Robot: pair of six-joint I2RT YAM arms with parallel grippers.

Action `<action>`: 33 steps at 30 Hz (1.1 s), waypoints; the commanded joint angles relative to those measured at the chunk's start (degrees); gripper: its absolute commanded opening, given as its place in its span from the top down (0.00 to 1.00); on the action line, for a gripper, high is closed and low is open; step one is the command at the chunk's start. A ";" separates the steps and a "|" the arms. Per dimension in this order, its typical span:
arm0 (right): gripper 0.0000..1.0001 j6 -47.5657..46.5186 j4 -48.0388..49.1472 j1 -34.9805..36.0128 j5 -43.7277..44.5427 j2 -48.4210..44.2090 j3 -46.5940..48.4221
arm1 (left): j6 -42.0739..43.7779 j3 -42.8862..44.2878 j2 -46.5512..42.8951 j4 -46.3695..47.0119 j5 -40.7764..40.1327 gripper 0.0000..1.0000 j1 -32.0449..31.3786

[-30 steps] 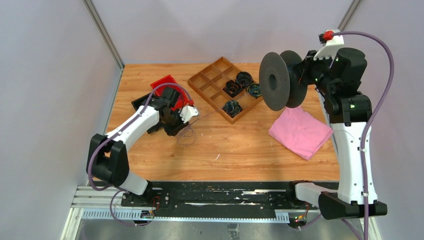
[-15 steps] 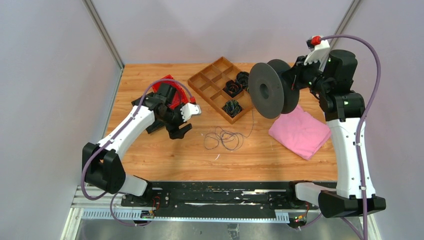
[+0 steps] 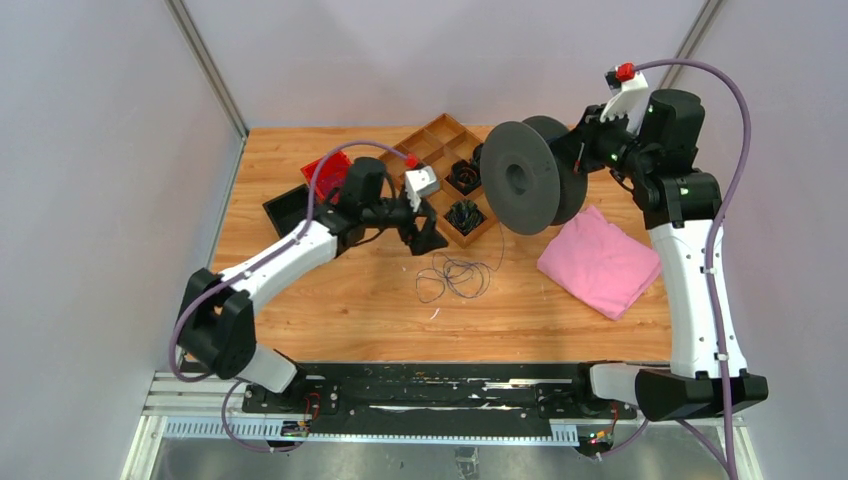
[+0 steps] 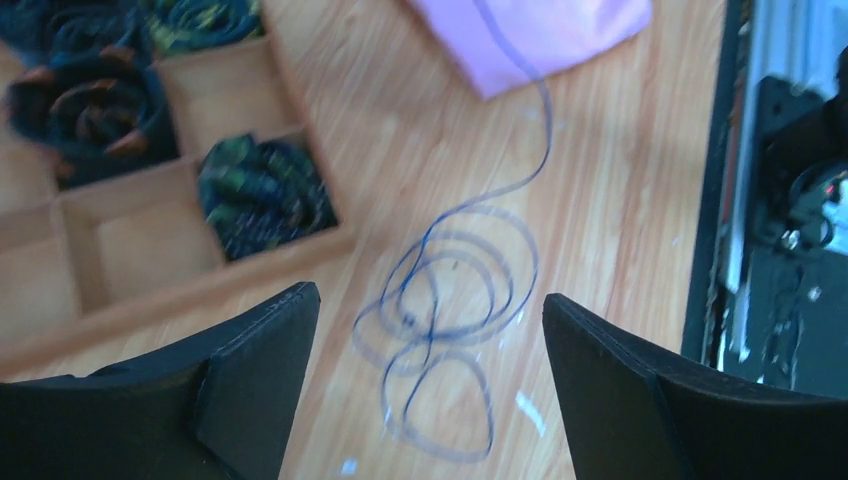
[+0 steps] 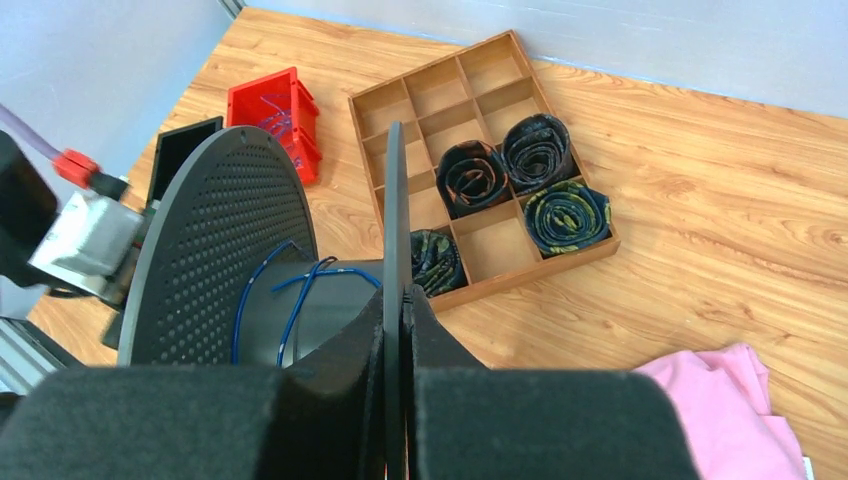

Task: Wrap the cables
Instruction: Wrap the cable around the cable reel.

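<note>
A thin dark-blue cable point(image 3: 455, 275) lies in loose loops on the wooden table, and one strand rises toward the spool. My left gripper point(image 3: 425, 235) hovers just left of and above the loops. In the left wrist view it point(image 4: 430, 300) is open and empty, with the cable point(image 4: 445, 330) lying on the table below and between its fingers. My right gripper point(image 5: 404, 295) is shut on one flange of the dark grey spool point(image 5: 225, 250), held in the air point(image 3: 520, 180) above the tray's right end. A few blue cable turns point(image 5: 290, 290) sit on the spool's hub.
A wooden compartment tray point(image 3: 420, 165) holds several rolled-up cloths at the back centre. A red bin point(image 3: 330, 172) and a black box point(image 3: 285, 207) stand at the back left. A pink cloth point(image 3: 600, 262) lies at the right.
My left gripper opened and swung right from the red bin toward the tray. The cable dropped into loops at mid-table. The right arm shifted the spool leftward.
</note>
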 commanded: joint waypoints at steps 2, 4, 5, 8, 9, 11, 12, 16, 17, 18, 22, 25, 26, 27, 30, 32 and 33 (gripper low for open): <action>0.99 4.20 5.01 0.84 -1.55 -0.31 3.68 | -13.42 0.43 8.85 21.11 -0.73 0.12 -6.82; 0.99 4.58 5.35 0.85 -0.68 -0.33 3.64 | -17.22 -0.63 12.03 27.70 -0.76 0.11 -8.75; 0.99 4.73 5.40 0.85 -0.24 -0.38 3.59 | -18.61 -1.04 13.67 30.61 -0.76 0.11 -9.70; 0.99 4.88 5.16 0.85 1.26 -0.17 3.95 | -20.92 -1.69 18.01 37.36 -0.85 0.09 -12.42; 0.99 4.81 4.80 0.83 1.77 -0.03 4.24 | -21.96 -1.91 19.37 39.61 -1.08 0.08 -13.10; 0.99 4.71 4.21 0.85 2.47 0.14 4.61 | -24.90 -1.92 22.08 44.34 -1.07 0.09 -14.06; 0.99 4.68 4.06 0.85 2.61 0.20 4.68 | -26.63 -1.90 23.55 46.41 -1.14 0.10 -14.36; 0.99 4.64 3.76 0.85 2.99 0.09 4.69 | -30.10 -1.12 27.96 50.93 -1.63 0.19 -15.74; 0.99 4.48 3.73 0.85 3.26 -0.04 4.61 | -30.76 -1.10 28.70 51.88 -1.62 0.22 -16.03; 0.99 4.28 3.67 0.85 3.50 -0.07 4.60 | -31.74 -1.10 29.44 53.34 -1.46 0.27 -16.25; 0.99 3.39 3.12 0.83 5.55 0.19 5.03 | -34.74 -2.62 30.54 55.80 -1.07 0.51 -16.39; 0.99 2.73 2.68 1.08 9.67 0.29 4.85 | -34.54 -4.61 29.90 56.50 -0.16 0.71 -16.43; 0.99 2.62 2.67 1.51 11.58 0.30 4.67 | -34.43 -5.08 29.55 56.52 0.11 0.80 -16.46; 0.99 2.64 2.70 1.88 13.41 0.31 4.33 | -34.30 -5.61 29.14 56.52 0.31 0.88 -16.52; 0.99 3.26 3.25 3.50 18.89 0.82 3.76 | -33.78 -6.79 27.74 56.34 0.25 1.00 -16.80; 0.99 3.24 3.69 5.53 23.04 1.54 3.76 | -32.90 -7.04 26.62 54.68 0.05 1.00 -16.99; 0.99 3.09 3.85 7.02 25.37 2.09 3.86 | -32.10 -7.00 25.87 53.26 -0.15 1.00 -17.14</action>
